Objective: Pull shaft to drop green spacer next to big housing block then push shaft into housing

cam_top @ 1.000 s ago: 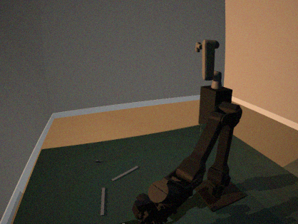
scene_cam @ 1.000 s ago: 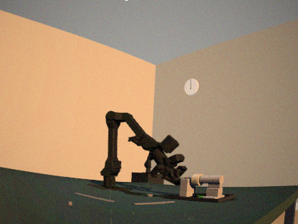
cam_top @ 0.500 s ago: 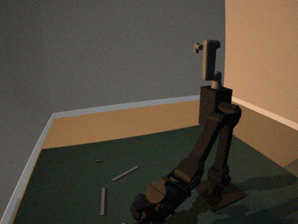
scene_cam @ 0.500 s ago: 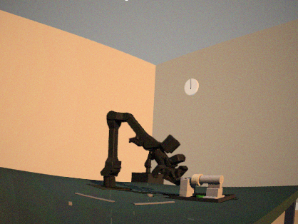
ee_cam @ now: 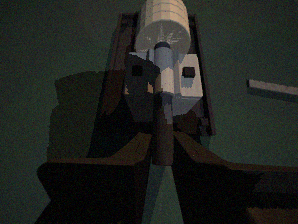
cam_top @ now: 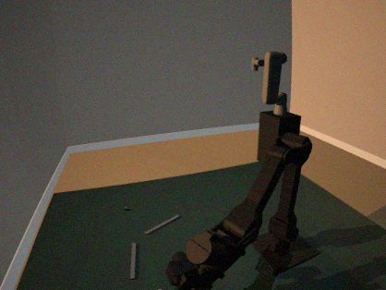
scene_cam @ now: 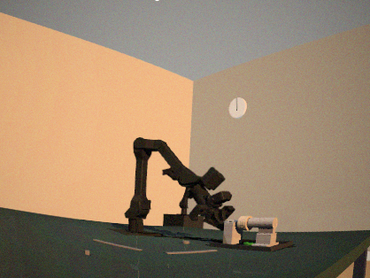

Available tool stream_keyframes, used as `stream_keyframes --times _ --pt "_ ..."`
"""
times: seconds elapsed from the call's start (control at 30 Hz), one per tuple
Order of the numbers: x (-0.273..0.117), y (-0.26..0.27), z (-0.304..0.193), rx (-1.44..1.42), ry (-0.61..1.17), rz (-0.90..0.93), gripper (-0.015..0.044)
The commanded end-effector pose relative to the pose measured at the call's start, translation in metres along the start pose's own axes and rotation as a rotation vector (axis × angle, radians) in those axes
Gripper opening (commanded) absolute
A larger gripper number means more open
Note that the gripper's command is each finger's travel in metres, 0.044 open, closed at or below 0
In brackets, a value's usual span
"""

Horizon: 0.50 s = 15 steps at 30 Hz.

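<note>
My gripper (ee_cam: 159,126) (scene_cam: 221,227) is shut on the near end of the shaft (ee_cam: 163,125), on the outer side of the pale support block (ee_cam: 192,89) (scene_cam: 230,233). The shaft runs over that block towards the pale round housing (ee_cam: 164,14) (scene_cam: 264,222), which sits on its own stand (scene_cam: 265,238). A cream ring (scene_cam: 243,222) is at the housing's near end. The green spacer (scene_cam: 249,243) lies low between the support block and the stand, off the shaft. It cannot be made out in the wrist view. No other loose spacer can be made out.
The blocks stand on a dark base plate (scene_cam: 285,245) (ee_cam: 208,117) with raised edges. Pale bars (cam_top: 162,224) (cam_top: 133,260) and a small piece (cam_top: 127,209) lie on the green table. Another robot arm (cam_top: 272,78) stands on a dark box (cam_top: 270,136) behind.
</note>
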<state>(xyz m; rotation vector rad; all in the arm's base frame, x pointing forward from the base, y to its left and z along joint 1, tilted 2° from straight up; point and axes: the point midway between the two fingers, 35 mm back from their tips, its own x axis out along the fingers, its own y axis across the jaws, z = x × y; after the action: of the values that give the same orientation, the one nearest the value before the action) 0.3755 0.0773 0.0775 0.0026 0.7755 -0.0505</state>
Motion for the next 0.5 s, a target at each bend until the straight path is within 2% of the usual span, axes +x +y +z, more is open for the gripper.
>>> stream_keyframes --times 0.0,0.47 --pt "0.0012 0.0003 0.0037 -0.001 -0.005 0.002 0.0000" --pt "0.0050 0.0003 0.0078 -0.001 -0.006 0.002 0.0000"
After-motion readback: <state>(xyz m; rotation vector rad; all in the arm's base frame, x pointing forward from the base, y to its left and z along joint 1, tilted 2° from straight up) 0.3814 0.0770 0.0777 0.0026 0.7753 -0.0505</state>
